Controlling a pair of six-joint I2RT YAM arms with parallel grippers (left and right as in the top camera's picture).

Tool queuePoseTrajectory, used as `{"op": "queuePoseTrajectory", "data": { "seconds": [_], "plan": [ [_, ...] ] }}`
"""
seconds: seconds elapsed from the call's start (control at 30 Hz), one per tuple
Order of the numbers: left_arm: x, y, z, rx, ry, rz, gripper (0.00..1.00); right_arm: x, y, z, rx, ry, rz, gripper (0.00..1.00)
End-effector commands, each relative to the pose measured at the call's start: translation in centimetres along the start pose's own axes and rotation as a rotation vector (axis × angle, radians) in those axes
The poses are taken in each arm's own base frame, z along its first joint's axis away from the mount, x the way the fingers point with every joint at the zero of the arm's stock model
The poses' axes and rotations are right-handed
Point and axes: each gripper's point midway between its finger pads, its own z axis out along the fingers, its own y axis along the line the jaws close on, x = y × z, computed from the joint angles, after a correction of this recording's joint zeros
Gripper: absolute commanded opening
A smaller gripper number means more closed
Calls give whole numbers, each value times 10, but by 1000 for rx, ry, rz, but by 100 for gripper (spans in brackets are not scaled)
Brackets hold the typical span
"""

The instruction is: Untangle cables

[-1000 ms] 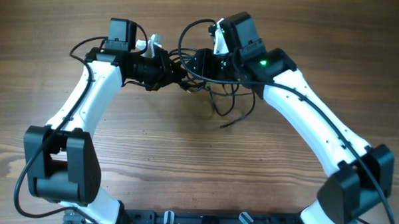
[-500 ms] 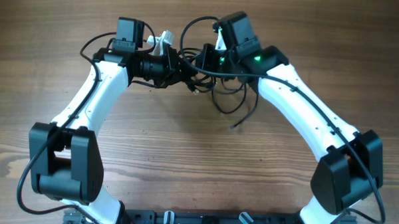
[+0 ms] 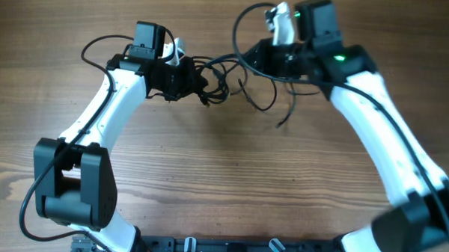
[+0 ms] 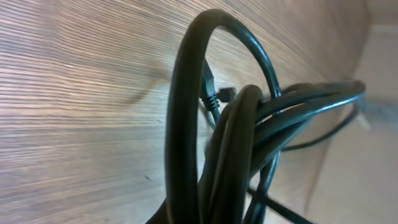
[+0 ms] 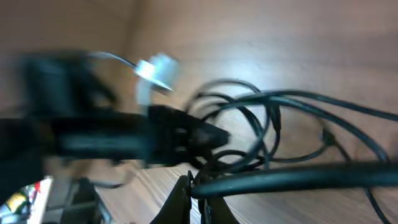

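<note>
Pulling-apart is the step in hand; the cables stretch between the two arms over the twelve o'clock part of the desk. The left fingers, at eleven o'clock, are clamped on the knot; the right fingers, at one o'clock, are pinched on a single strand; a loose end dangles toward five o'clock. The next move, I judge, calls for a slow draw apart; watch whether the loops slip free or cinch tighter.
</note>
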Motion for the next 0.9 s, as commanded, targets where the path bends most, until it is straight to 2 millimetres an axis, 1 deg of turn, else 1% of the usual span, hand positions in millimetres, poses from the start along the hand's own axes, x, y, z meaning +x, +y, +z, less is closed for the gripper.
{"op": "queuePoseTrajectory", "data": {
  "seconds": [0.0, 0.03, 0.1, 0.13, 0.17, 0.2, 0.23, 0.27, 0.3, 0.37, 0.43, 0.47, 0.5, 0.53, 0.63, 0.67, 0.73, 0.77, 0.87],
  "plan": [
    [-13, 19, -6, -121, -82, 19, 4, -32, 38, -74, -85, -163, -2, 4],
    [-15, 21, -7, -134, -91, 19, 4, -37, 35, -90, -81, -196, 22, 4],
    [-16, 22, -7, -140, -97, 19, 4, -45, 26, -114, -57, -252, 53, 4],
    [-16, 22, -7, -140, -97, 19, 4, -48, 18, -125, -29, -280, 72, 4],
    [-16, 22, -7, -142, -98, 19, 4, -52, -1, -138, 34, -319, 127, 4],
    [-16, 23, -7, -143, -98, 19, 4, -53, -16, -146, 83, -338, 163, 4],
    [-16, 22, -7, -142, -99, 19, 4, -50, -25, -148, 106, -331, 188, 4],
    [-16, 21, -7, -137, -98, 20, 4, -44, -31, -146, 116, -304, 215, 5],
    [-16, 20, -7, -130, -94, 21, 4, -37, -31, -139, 111, -265, 223, 4],
    [-15, 16, -6, -108, -86, 24, 4, -25, -23, -122, 87, -192, 185, 4],
    [-11, 3, -5, -35, -58, 35, 4, -15, -14, -101, 87, -135, 149, 4],
    [-9, -4, -5, 3, -45, 42, 4, -12, -14, -93, 101, -120, 140, 5],
    [-5, -19, -5, 83, -15, 56, 4, -8, -13, -79, 134, -101, 124, 4],
    [-2, -29, -6, 139, 9, 67, 4, -5, -13, -69, 161, -91, 111, 5],
    [8, -59, -14, 308, 73, 110, 4, -3, -22, -47, 237, -84, 112, 5],
    [12, -72, -19, 384, 101, 134, 4, -4, -23, -40, 247, -83, 103, 4],
    [17, -88, -29, 492, 138, 164, 4, -3, -22, -20, 235, -65, 107, 5],
    [16, -92, -34, 525, 150, 149, 4, -1, -21, -11, 229, -52, 105, 5],
    [12, -95, -43, 567, 165, 106, 4, 6, -18, 16, 215, -16, 82, 4]
  ]
}}
